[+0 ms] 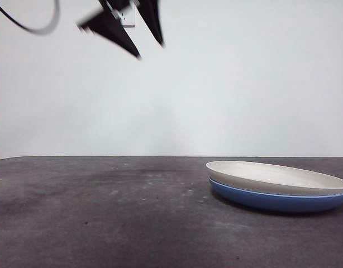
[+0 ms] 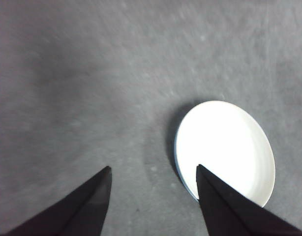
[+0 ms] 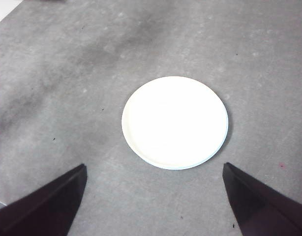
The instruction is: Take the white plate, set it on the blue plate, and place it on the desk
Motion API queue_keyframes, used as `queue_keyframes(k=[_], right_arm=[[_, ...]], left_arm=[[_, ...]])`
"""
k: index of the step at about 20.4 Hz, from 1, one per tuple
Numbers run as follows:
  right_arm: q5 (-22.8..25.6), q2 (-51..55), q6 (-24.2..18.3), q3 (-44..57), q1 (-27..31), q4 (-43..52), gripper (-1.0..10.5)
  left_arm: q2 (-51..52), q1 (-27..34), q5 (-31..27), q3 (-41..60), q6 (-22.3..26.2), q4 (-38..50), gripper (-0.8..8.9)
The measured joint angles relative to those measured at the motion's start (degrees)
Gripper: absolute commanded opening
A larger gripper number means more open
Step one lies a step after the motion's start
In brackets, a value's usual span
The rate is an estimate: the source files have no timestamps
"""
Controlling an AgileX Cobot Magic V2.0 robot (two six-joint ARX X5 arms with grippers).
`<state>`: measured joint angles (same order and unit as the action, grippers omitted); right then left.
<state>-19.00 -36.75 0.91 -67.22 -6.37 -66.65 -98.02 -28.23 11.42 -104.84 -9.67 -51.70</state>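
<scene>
While the white plate (image 1: 275, 177) is sitting nested on the blue plate (image 1: 277, 200) at the table's (image 1: 104, 218) four o'clock, the left pincer (image 1: 151, 50) is hovering high at eleven o'clock, jaws apart, empty; the right pincer (image 3: 154, 169) is likewise gaping wide, holding nothing.

The white plate (image 1: 275, 176) is matte cream-white; the blue plate (image 1: 272, 200) beneath shows glossy medium blue. The desk (image 1: 104, 218) is dark grey, mottled and scuffed. Both grippers' jaws are black.
</scene>
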Motion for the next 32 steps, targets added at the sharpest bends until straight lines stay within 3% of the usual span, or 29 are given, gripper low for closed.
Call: queue_keyframes(k=[4, 8, 13, 17, 25, 32], right_arm=[[0.0, -1.9, 0.0, 0.0, 0.0, 0.0, 4.4], [0.7, -3.6, 0.0, 0.0, 0.0, 0.0, 4.4], [0.8, -5.5, 0.0, 0.0, 0.0, 0.0, 4.4], [0.7, -6.5, 0.0, 0.0, 0.0, -1.1, 4.4], [-0.5, -6.0, 1.1, 4.1, 0.0, -1.1, 4.4], [0.3, -7.6, 4.6, 13.2, 0.5, 8.8, 4.4]], left_arm=[[9.3, 4.5, -0.2, 1.7, 1.5, -1.8, 2.8], [20.9, 7.3, 1.7, 15.2, 3.0, -0.9, 2.8], [37.1, 8.1, 18.0, 33.8, 6.1, 0.0, 2.8], [43.2, 7.9, 30.2, 40.2, 9.2, -2.5, 2.8], [45.2, 7.8, 30.8, 40.5, 11.9, -4.8, 2.8], [45.2, 7.8, 30.8, 40.5, 12.0, -4.7, 2.8]])
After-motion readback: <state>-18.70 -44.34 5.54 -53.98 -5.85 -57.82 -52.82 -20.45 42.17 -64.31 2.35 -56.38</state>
